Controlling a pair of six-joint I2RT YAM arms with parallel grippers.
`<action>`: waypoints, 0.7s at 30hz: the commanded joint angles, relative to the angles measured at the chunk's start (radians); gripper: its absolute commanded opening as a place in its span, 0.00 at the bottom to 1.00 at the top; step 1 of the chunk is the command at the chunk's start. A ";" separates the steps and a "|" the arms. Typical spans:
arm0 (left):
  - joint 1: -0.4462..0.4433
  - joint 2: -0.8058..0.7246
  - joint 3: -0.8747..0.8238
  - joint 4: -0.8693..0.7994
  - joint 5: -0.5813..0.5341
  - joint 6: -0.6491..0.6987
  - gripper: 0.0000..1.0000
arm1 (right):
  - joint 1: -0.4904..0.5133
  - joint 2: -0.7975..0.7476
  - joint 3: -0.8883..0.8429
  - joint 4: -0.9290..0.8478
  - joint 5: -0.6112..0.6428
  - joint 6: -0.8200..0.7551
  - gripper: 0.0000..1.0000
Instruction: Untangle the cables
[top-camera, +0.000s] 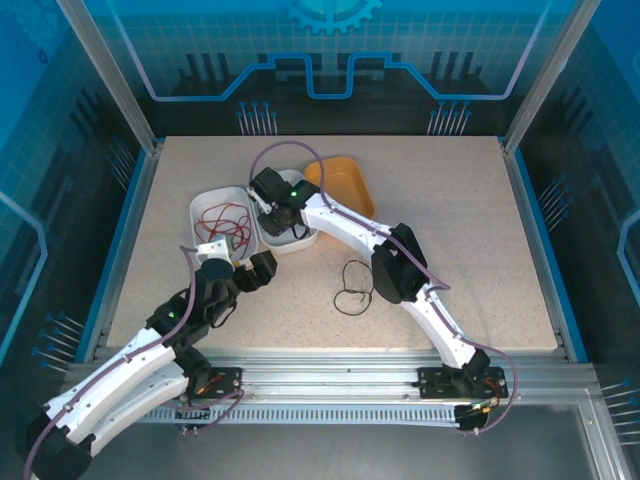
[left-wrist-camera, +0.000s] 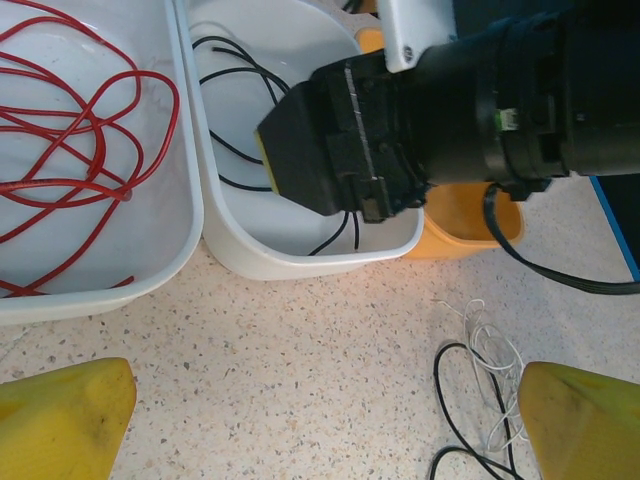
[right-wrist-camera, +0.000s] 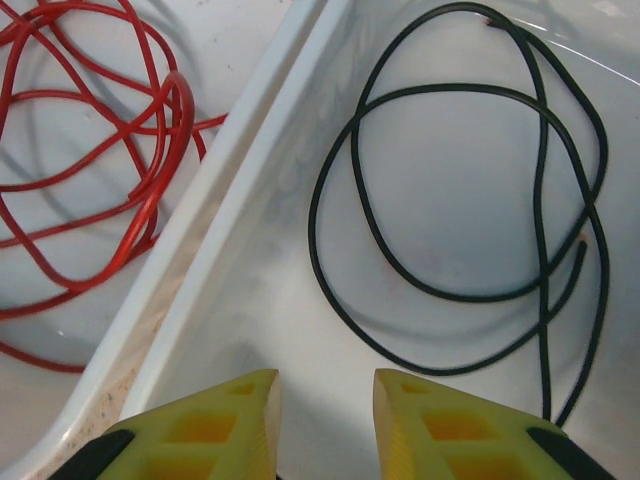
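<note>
A pale speckled table (top-camera: 450, 220) inside a blue-walled cell carries 3 trays, and the middle white tray (top-camera: 290, 248) is the one to steer by. A black cable (right-wrist-camera: 480, 200) lies coiled in loose loops on that tray's floor. The right claw (right-wrist-camera: 325, 400) hangs just above it with its 2 yellow fingers parted and nothing between them, so that cable looks released. On the tray's left, touching its wall, a second white tray (left-wrist-camera: 190, 230) holds the red cable (right-wrist-camera: 100, 150). An orange tray (top-camera: 345, 180) sits on the far right side. What looks left to sort is a small tangle (top-camera: 350, 290) of thin black and whitish cable, lying bare on the table just off the middle tray's near right corner. Its long axis runs roughly from the tray toward the arms' bases. The left claw (left-wrist-camera: 320, 420) is spread fully wide and empty at the tray's near edge, and the tangle lies well off to its right. It is still likely the nearer claw, needing a shift to its right.
</note>
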 joint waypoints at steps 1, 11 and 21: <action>0.011 -0.012 -0.011 0.003 -0.011 0.010 0.99 | -0.007 -0.141 -0.075 0.033 0.007 0.026 0.30; 0.012 -0.010 -0.020 0.057 0.021 0.042 0.99 | -0.041 -0.446 -0.457 0.176 0.032 0.140 0.37; 0.010 0.128 0.057 0.139 0.241 0.251 0.99 | -0.118 -0.770 -0.875 0.239 0.019 0.346 0.55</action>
